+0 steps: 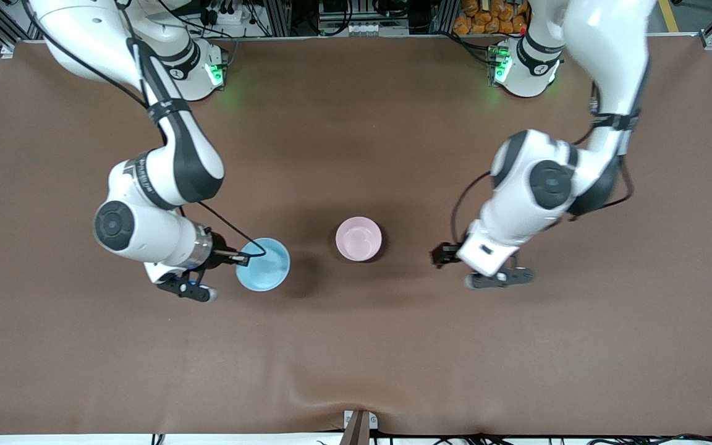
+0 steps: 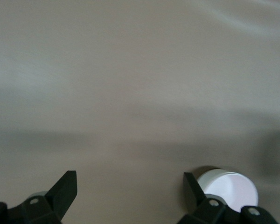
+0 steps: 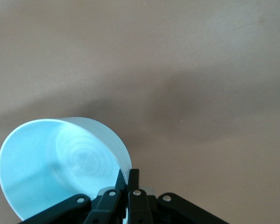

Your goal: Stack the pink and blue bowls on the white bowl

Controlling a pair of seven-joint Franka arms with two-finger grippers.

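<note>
Blue bowl plain, unlabelled

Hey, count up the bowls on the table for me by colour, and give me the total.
Blue bowl: 1, its rim pinched by the right gripper.
Pink bowl: 1, nested on a white one.
White bowl: 1, under the pink bowl, seen in the left wrist view.
Total: 3 bowls.
</note>
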